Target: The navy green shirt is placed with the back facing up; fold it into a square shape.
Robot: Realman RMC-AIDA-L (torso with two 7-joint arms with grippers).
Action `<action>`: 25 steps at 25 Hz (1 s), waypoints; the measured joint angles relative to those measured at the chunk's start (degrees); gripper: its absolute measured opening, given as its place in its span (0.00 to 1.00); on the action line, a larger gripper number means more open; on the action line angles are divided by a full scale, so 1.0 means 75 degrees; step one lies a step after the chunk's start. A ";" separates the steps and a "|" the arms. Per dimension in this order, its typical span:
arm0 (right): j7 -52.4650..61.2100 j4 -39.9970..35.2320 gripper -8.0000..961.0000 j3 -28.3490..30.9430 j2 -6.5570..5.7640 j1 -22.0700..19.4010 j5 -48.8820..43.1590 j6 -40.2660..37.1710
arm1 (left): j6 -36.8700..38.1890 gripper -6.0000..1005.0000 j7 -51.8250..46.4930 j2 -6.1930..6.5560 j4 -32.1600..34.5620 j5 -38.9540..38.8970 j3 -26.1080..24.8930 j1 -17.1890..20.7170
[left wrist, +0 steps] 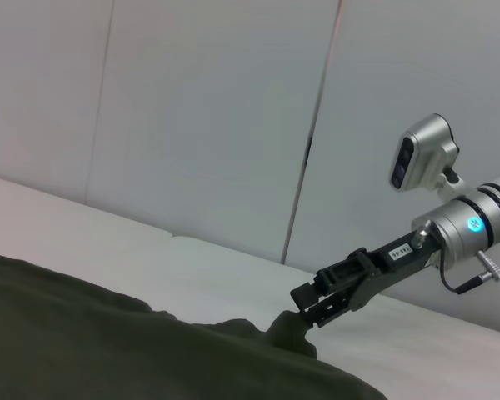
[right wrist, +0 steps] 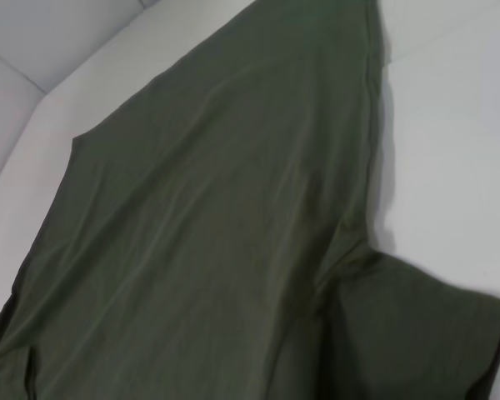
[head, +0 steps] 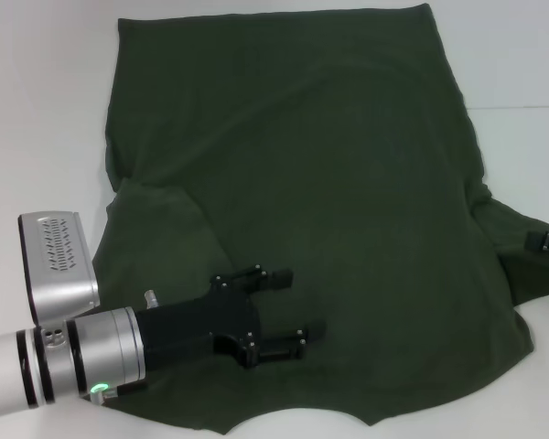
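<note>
My left end effector [head: 288,306] hovers released over the shirt [head: 348,165] spread flat on the worktop [head: 37,110], collar nearest me, while my right end effector [left wrist: 312,310] is open at the right sleeve edge.

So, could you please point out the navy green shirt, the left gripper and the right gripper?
navy green shirt [head: 348,183], head view, middle of its plain back.
left gripper [head: 300,307], head view, midway between its open fingertips, over the shirt.
right gripper [left wrist: 304,310], left wrist view, fingertips open at the shirt's sleeve.
</note>
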 joint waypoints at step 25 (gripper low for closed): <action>-0.0067 -0.0029 0.56 0.0042 0.0050 -0.0071 -0.0005 -0.0048 | 0.0040 0.84 0.0000 0.0000 -0.0095 -0.0018 -0.0033 0.0003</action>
